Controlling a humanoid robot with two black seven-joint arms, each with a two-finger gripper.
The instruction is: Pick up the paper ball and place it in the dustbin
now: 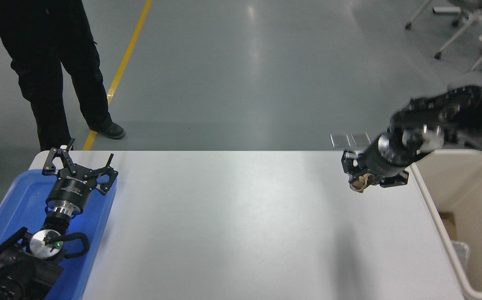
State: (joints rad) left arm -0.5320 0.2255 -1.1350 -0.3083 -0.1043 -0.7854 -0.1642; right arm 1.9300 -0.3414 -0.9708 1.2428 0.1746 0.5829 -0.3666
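Legs (pixel 53 75) of a person in black stand on the floor past the counter's far left corner. Below them, the left hand (pixel 79 166) rests over a blue tray (pixel 11 200) at the left edge of the white counter (pixel 232 225), its fingers spread wide with nothing between them. Toward the right, the right hand (pixel 364 177) hangs above the counter near its far right corner, pinching the paper ball (pixel 357 184), which shows tan and crumpled below the fingers, clear of the surface. Just right of it, the dustbin (pixel 437 212) sits against the counter's right edge, its mouth facing up.
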